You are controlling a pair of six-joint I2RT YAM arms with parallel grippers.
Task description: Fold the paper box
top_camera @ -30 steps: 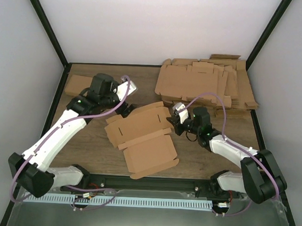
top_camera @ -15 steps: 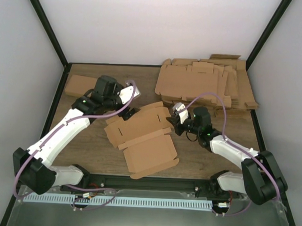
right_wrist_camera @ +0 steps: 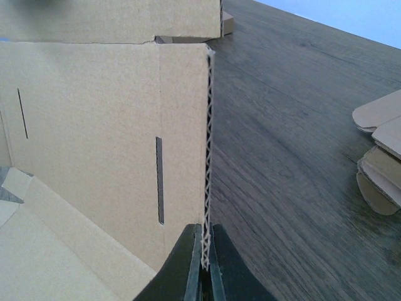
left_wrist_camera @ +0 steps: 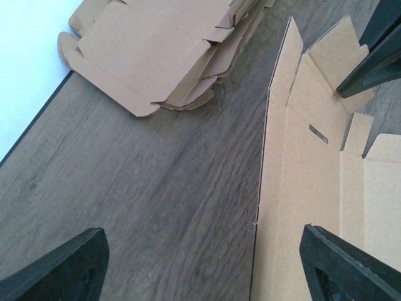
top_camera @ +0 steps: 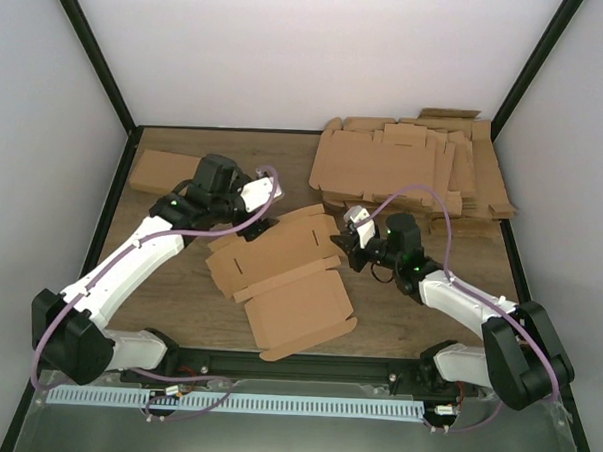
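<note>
from above, the paper box (top_camera: 284,275) lies in the middle of the wooden table (top_camera: 179,291), partly folded; the right gripper (top_camera: 342,250) is clamped on the box's right edge; the left gripper (top_camera: 254,222) sits at its far left corner; a pile of cardboard sheets (top_camera: 414,171) lies at the back right; left wrist: both fingers (left_wrist_camera: 62,269) spread wide, grasping nothing, a raised flap's edge between them; right wrist: fingers (right_wrist_camera: 188,263) pinched tight on the corrugated edge of an upright panel
</note>
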